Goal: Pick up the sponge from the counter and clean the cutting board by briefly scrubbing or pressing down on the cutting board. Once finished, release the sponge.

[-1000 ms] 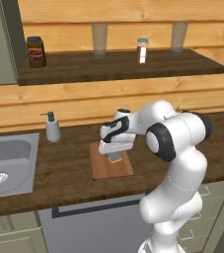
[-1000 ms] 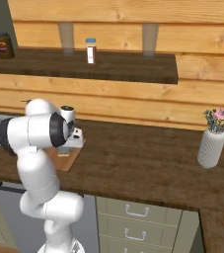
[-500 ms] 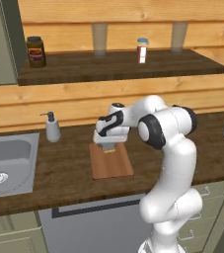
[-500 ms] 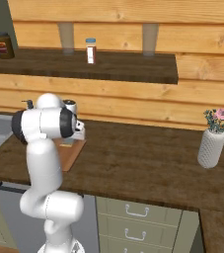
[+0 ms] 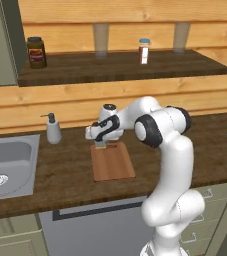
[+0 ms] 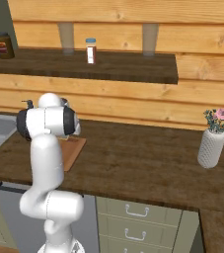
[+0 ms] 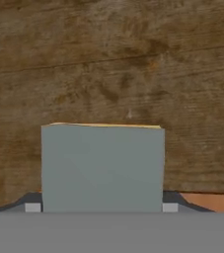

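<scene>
My gripper (image 7: 101,205) is shut on the sponge (image 7: 102,168), whose grey-green face sits between the two fingers (image 7: 32,203) with a thin yellow edge along its top. Behind it lies the dark counter (image 7: 108,59), and a corner of the reddish cutting board (image 7: 217,201) shows at the lower right. From the left base view, the gripper (image 5: 101,142) hangs low at the far left end of the cutting board (image 5: 112,161), by its slot handle. The cutting board (image 6: 71,150) lies partly behind the arm in the right base view.
A steel sink (image 5: 5,162) is set in the counter (image 5: 60,175) at left, with a soap dispenser (image 5: 53,129) beside it. A flower vase (image 6: 212,146) stands at far right. On the wall shelf are a dark jar (image 5: 36,51) and a small bottle (image 5: 144,50).
The hand has moved with the sponge from above the board's middle to its far left end, nearer the wall. The board has stayed put.
</scene>
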Robot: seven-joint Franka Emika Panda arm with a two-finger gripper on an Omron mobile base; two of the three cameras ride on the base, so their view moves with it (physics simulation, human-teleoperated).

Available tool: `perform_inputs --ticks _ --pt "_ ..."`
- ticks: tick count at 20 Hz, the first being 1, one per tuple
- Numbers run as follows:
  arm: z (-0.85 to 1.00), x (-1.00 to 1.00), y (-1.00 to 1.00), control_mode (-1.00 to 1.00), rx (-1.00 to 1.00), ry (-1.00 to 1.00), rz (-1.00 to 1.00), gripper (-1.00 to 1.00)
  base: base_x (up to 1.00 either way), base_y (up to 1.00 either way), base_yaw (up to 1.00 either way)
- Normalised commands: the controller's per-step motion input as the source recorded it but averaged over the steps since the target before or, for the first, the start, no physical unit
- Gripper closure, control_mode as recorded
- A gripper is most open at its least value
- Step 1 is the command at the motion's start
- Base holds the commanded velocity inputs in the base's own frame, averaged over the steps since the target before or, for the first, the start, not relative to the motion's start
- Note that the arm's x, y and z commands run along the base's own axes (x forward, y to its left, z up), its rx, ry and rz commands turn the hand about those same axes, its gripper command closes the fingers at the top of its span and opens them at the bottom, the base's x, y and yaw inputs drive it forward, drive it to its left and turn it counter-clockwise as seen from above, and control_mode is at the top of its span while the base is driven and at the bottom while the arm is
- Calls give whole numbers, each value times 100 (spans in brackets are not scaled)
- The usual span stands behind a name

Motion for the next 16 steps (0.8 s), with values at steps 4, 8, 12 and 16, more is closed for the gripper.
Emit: perform_inputs --ticks 4,8,12,16 --pt "-17 -38 0 -100 0 1 -15 100 0 0 0" --pt "-12 -83 0 -100 0 0 -7 100 0 0 0" --pt "-10 -99 0 -100 0 0 0 100 0 0 0" --pt "-16 -98 0 -100 0 0 0 100 0 0 0"
